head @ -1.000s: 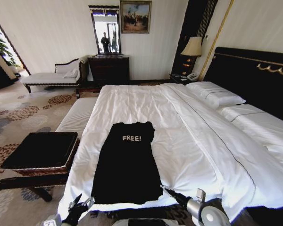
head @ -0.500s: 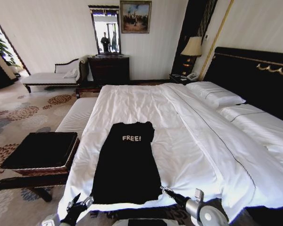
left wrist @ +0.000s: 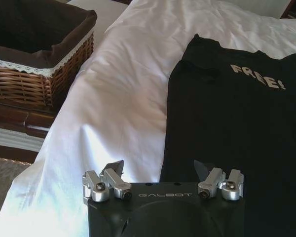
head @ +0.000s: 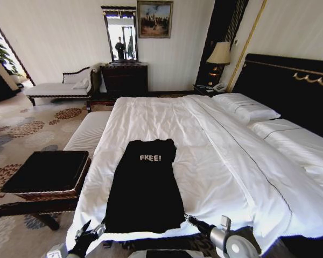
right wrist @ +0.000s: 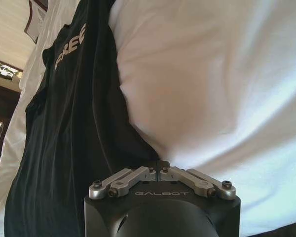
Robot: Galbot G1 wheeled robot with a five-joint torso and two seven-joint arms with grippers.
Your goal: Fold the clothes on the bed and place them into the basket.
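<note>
The clothes are a black T-shirt [head: 144, 188] with white "FREE!" lettering, lying flat in a long strip near the foot of the bed [head: 220, 161], hem toward me. My left gripper [head: 94, 228] hovers open just off the hem's left corner; in the left wrist view its open gripper [left wrist: 159, 168] straddles the shirt's [left wrist: 227, 128] side edge. My right gripper [head: 187, 217] is at the hem's right corner. In the right wrist view it [right wrist: 159, 170] is shut, with the shirt's [right wrist: 74, 123] corner running in between the tips. The basket [head: 46, 172] stands left of the bed.
The basket [left wrist: 39, 74] rests on a dark wooden stool beside the bed's left side. A white-cushioned bench [head: 89, 131] lies beyond it. A chaise [head: 59, 88], a dark dresser [head: 124, 78] and a lamp [head: 220, 54] stand along the far wall. Patterned carpet spreads to the left.
My right gripper has closed by the hem's right corner. The left gripper has barely shifted. The shirt lies as before.
</note>
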